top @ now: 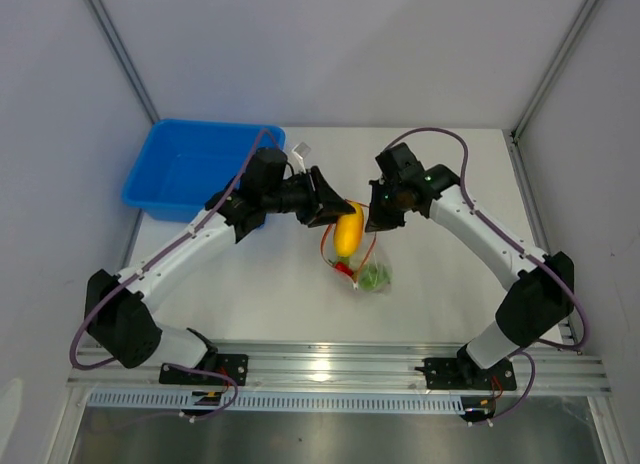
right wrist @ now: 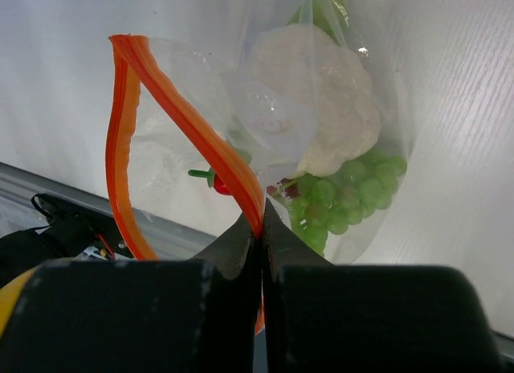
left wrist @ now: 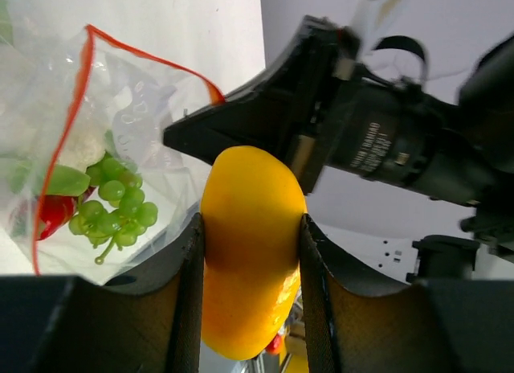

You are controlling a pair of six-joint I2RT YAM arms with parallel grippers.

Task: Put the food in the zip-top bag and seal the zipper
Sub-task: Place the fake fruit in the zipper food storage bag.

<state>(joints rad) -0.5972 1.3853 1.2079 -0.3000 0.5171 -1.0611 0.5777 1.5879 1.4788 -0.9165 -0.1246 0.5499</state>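
My left claw (left wrist: 250, 222) is clamped on the one yellow-orange piece (left wrist: 253, 309), just beside the gaping mouth of the zip-top bag (right wrist: 185, 84). My right claw (right wrist: 261, 224) is pinched together on the bag's red-orange zipper (right wrist: 185, 124), near the middle of the table. Inside the single bag lie several foods: one white cauliflower (right wrist: 321, 108), one green grape bunch (right wrist: 345, 196), one red chili pepper (right wrist: 218, 184) and some other green vegetable. One blue bin (top: 190, 169) sits at the far left.
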